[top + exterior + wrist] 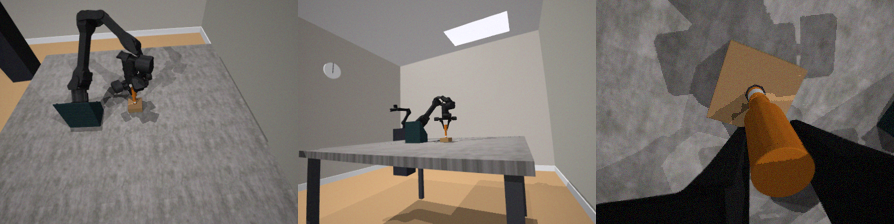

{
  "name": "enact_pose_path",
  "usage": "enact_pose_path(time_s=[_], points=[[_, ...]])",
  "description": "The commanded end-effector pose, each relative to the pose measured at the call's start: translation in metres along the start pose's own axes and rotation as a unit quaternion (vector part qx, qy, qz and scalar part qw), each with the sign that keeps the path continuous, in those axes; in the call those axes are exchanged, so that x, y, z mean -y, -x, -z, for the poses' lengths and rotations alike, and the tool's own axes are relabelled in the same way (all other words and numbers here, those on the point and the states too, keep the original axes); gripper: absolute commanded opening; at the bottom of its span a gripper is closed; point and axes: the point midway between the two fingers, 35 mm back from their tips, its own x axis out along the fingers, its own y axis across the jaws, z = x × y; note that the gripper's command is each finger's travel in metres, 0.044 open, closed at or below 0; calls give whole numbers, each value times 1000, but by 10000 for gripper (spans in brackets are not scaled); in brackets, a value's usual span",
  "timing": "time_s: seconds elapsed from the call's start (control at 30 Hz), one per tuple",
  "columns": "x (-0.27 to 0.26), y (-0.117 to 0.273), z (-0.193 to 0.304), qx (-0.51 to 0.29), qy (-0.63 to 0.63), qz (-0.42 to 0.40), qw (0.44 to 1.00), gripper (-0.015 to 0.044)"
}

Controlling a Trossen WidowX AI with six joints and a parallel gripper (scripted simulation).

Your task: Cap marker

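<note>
Here, one end effector [761, 150] grips one orange cap [773, 142], seemingly seated over one marker [755, 92] in one holder block [756, 80].

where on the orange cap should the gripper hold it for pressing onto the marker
On its round sides near the closed upper end, from straight above. The cap stands upright over the marker in the holder block, and the gripper grips it that way.

Grey table [475, 155], dark teal box [80, 114], wall clock [332, 70], ceiling light [478, 28]
</note>
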Motion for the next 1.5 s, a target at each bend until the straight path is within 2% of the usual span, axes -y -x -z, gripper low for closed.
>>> enact_pose_path(time_s=[0.0, 0.53, 0.87, 1.4, 1.47], points=[[1, -7, 0, -2, -4, -1, 1000, 0], [1, -33, 2, -3, -4, -2, 1000, 0], [1, -34, 2, -4, -4, -2, 1000, 0], [1, -33, 2, -2, -1, 0, 1000, 420], [1, -33, 2, -2, -1, 0, 1000, 440]])
